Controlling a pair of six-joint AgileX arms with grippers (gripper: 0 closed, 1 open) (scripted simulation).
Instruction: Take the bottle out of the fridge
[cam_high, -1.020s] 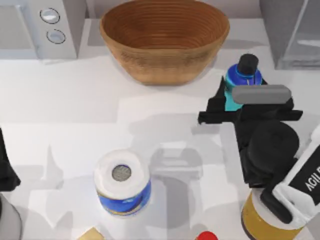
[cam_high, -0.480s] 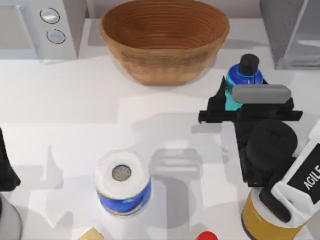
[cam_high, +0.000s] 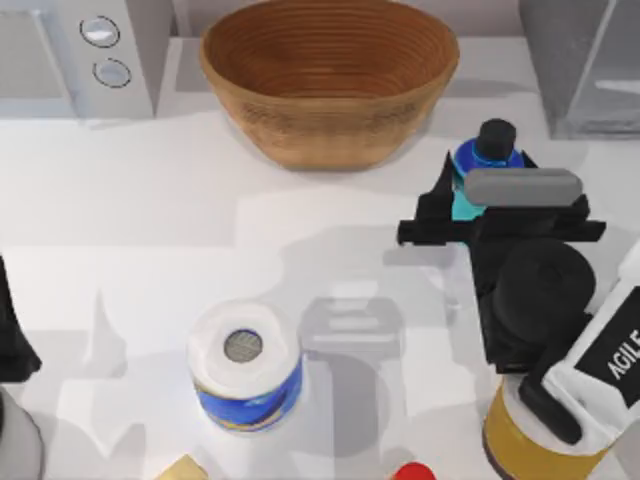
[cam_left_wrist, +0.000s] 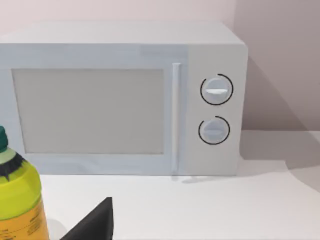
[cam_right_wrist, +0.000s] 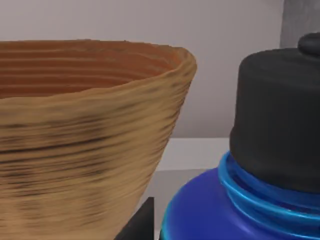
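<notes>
Bottle is upright on the table, outside the fridge, between the fingers of the right gripper. Black cap and blue shoulder stick out just past the gripper's far end; cyan label shows at its left finger. Jaws look closed onto the bottle body, though the grey wrist block covers the contact itself. Right wrist view: bottle right up against the camera, cap and blue neck ring close.

Fridge sits beyond the gripper, up and to its right, at the table's back right corner, apart from the bottle. Wicker basket is beyond and left of the gripper, near the bottle, not touching; its wall sits next to the bottle in the right wrist view.

White-topped yellow container is behind the gripper, under the right arm. White-topped blue-label container well to its left.

Left arm parked at the table's left edge; can't tell its finger state. Its wrist view faces the microwave and a yellow-green bottle.
</notes>
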